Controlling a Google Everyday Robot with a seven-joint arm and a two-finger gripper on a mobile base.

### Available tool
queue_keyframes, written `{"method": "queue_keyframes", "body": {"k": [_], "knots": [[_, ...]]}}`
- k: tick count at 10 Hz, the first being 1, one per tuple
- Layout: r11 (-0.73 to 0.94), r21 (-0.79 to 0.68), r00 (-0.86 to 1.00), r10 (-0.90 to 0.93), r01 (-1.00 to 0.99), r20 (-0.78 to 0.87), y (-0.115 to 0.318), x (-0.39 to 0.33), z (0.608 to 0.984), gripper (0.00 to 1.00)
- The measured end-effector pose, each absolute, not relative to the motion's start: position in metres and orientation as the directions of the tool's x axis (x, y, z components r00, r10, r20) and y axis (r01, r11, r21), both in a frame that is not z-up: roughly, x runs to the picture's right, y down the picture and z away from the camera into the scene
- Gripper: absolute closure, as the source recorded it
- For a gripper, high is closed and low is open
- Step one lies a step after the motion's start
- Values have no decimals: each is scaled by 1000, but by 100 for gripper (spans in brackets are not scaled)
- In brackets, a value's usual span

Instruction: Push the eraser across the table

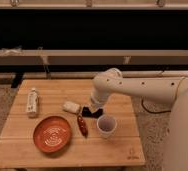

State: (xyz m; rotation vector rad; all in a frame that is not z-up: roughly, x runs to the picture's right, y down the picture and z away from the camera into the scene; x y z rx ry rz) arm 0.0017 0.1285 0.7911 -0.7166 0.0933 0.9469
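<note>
The eraser (89, 111) is a small flat black block on the wooden slatted table (52, 89), between the pale cream block (71, 106) and the white cup (106, 125). My white arm reaches in from the right. Its gripper (93, 107) points down right over the eraser and covers part of it. I cannot tell whether it touches the eraser.
An orange plate (52, 133) lies at the front left. A red oblong object (82, 125) lies between plate and cup. A white bottle (32, 102) lies at the left edge. A dark logo (131, 154) marks the front right corner.
</note>
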Motion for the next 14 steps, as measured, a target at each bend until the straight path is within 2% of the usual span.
{"method": "queue_keyframes", "body": {"k": [7,14], "knots": [[413,-529,654,624,-741,-428,168,-5,817,100],[426,-515,655,618,-744,-434,180,-8,847,100]]}}
